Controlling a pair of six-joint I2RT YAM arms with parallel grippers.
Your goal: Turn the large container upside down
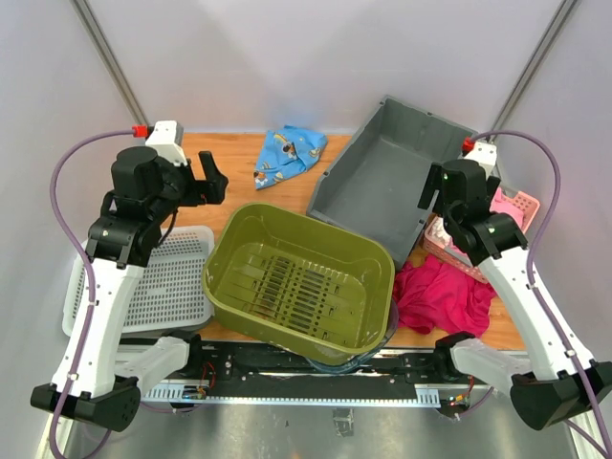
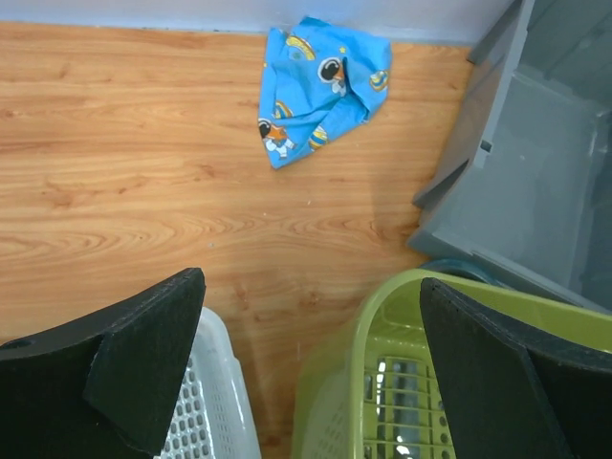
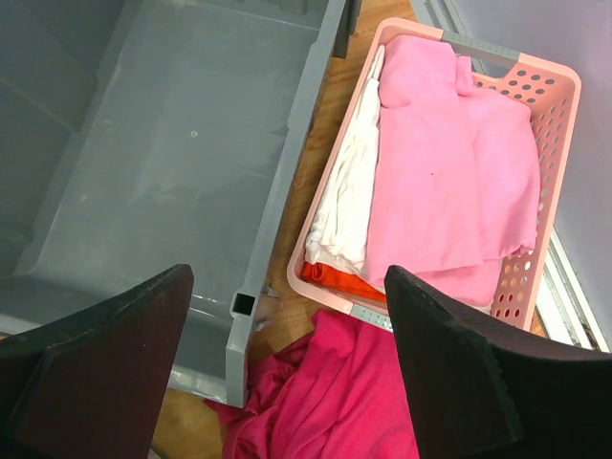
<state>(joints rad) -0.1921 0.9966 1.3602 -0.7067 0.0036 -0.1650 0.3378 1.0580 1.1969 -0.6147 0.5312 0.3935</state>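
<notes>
A large grey bin [image 1: 382,182] stands open side up at the back right; it also shows in the left wrist view [image 2: 535,182] and the right wrist view [image 3: 172,143]. A large olive-green slatted basket [image 1: 306,225] sits open side up at centre front, its rim in the left wrist view [image 2: 382,296]. My left gripper [image 1: 212,180] [image 2: 311,287] is open and empty, above the table just left of the green basket's far corner. My right gripper [image 1: 432,191] [image 3: 287,277] is open and empty over the grey bin's right edge.
A white perforated basket [image 1: 163,287] [image 2: 215,402] lies at the left. A blue printed cloth [image 1: 287,153] [image 2: 320,81] lies at the back. A pink basket [image 1: 521,206] [image 3: 564,143] of folded clothes and a magenta cloth [image 1: 445,292] [image 3: 335,402] are at the right. A teal rim [image 2: 459,268] shows under the green basket.
</notes>
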